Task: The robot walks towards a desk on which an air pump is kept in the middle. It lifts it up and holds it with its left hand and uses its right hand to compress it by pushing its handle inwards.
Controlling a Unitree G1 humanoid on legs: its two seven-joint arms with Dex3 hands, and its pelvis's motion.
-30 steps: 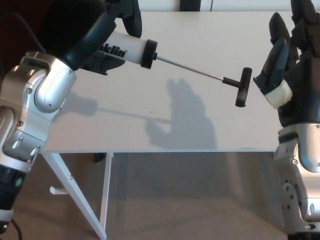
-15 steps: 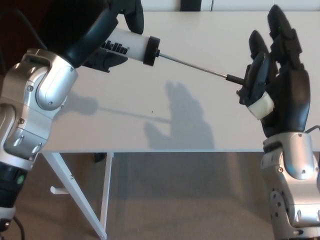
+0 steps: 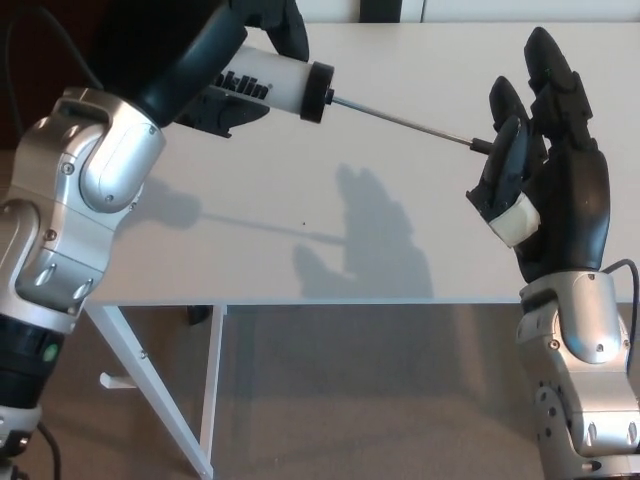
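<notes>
Currently the air pump (image 3: 275, 88) is held up above the white desk (image 3: 400, 230), not resting on it. Left hand (image 3: 255, 30) is wrapped around the white barrel near the top left of the head view, fingers closed on it; part of the hand is cut off by the frame edge. Barrel has black lettering and a black end cap (image 3: 318, 93), tilted so it slopes down toward the right. Thin metal rod (image 3: 400, 121) runs out from the cap, extended, reaching across to the right hand (image 3: 545, 190). Right hand is upright, palm facing the rod end, fingers (image 3: 550, 65) pointing up and spread, thumb with a white patch at its base in front. Pump handle is mostly hidden behind the thumb; only a small dark bit shows where the rod meets the hand. The right hand does not grip the handle, just presses against it. Shadows of hand and pump fall on the desk. Desk leg (image 3: 150, 390) shows below, over a beige floor (image 3: 370, 400).
</notes>
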